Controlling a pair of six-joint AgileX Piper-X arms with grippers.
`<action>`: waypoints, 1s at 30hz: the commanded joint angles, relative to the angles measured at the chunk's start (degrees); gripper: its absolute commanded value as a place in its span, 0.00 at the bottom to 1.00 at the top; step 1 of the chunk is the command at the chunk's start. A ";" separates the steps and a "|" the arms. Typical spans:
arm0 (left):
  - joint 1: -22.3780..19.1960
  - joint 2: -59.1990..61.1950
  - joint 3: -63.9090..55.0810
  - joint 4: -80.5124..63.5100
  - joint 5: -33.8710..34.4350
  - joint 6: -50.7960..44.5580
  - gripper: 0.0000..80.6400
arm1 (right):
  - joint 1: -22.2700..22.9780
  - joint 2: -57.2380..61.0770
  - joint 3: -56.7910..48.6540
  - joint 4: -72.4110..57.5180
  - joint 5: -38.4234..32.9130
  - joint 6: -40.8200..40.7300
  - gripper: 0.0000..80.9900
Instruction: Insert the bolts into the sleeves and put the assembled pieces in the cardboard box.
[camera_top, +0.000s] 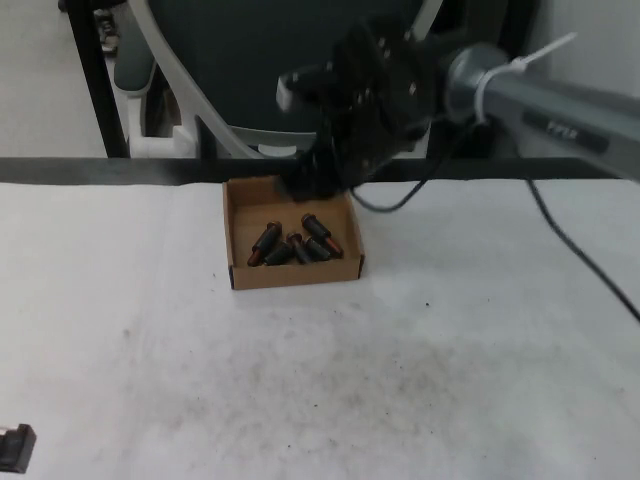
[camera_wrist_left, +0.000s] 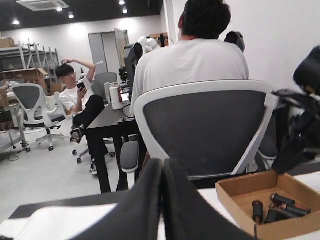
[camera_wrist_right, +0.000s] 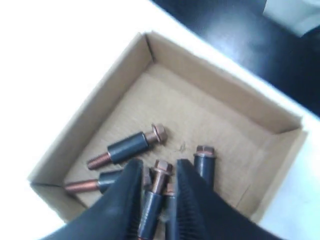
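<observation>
Bolts (camera_wrist_right: 159, 133) in sleeves (camera_wrist_right: 128, 146) look stiff and slick (roll-prone); I'd pinch across the sleeve. Right gripper (camera_wrist_right: 159, 164) hangs over the cardboard box (camera_wrist_right: 102, 102), fingers (camera_wrist_right: 127, 200) seemingly parted.

White counter (camera_top: 420, 390), grey scuffing toward 6 o'clock, open cardboard box (camera_top: 295, 273) resting at 12 o'clock, near far edge

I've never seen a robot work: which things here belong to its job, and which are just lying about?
Job: brown cardboard box; copper bolts in black sleeves inside it; right arm's black pincer above it.
Lying about: grey mesh office chair with white frame; black desk.
</observation>
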 joint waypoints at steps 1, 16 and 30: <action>0.12 0.06 -0.44 0.77 -1.40 0.02 0.01 | -0.28 -3.86 -0.08 1.22 -0.40 -0.51 0.17; 0.12 0.06 -0.44 1.08 1.18 -1.69 0.01 | -0.28 -33.59 38.01 -22.31 2.54 -1.35 0.00; 0.12 0.06 -0.44 1.30 4.54 -3.17 0.01 | -0.28 -82.59 75.76 -30.44 11.30 5.00 0.00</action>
